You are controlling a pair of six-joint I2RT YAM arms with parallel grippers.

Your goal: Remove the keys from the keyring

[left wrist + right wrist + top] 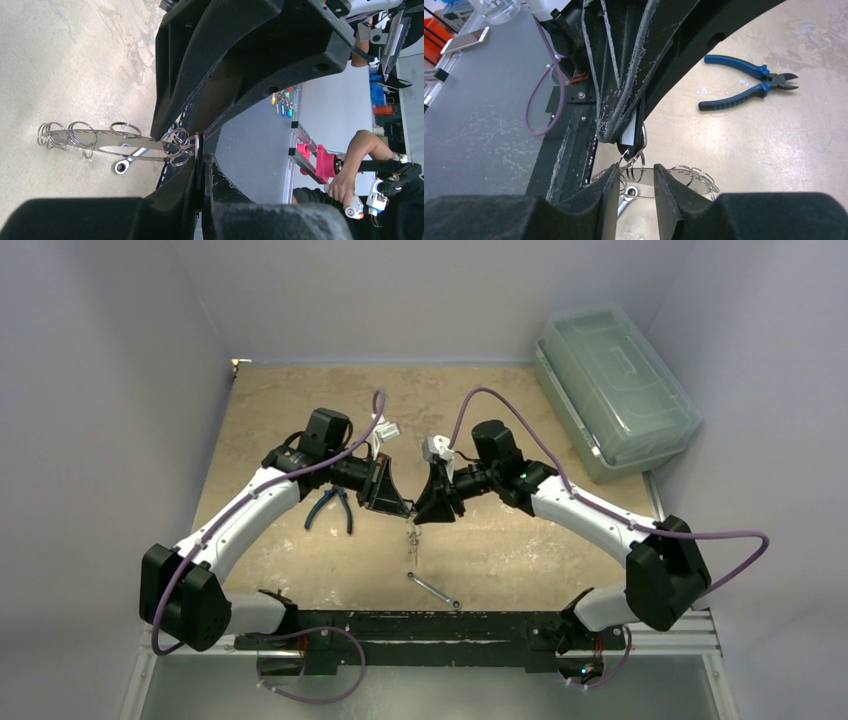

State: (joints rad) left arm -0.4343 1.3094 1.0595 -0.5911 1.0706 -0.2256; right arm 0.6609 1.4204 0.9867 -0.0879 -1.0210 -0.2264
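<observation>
My left gripper (403, 506) is shut on the keyring (633, 136), a white and dark grey oval seen edge-on between its fingers (198, 142). The keys (100, 139), a flat silvery blade with several wire rings, hang from the keyring above the table (412, 538). My right gripper (425, 508) faces the left one. Its jaws (635, 172) stand apart on either side of the small rings just under the keyring. The flat blade (684, 175) runs across behind them. I cannot tell whether a finger touches the rings.
Blue-handled pliers (330, 508) lie on the table left of the grippers and show in the right wrist view (744, 82). A slim silver wrench (433, 590) lies below the hanging keys. A clear lidded bin (615, 390) stands at the back right.
</observation>
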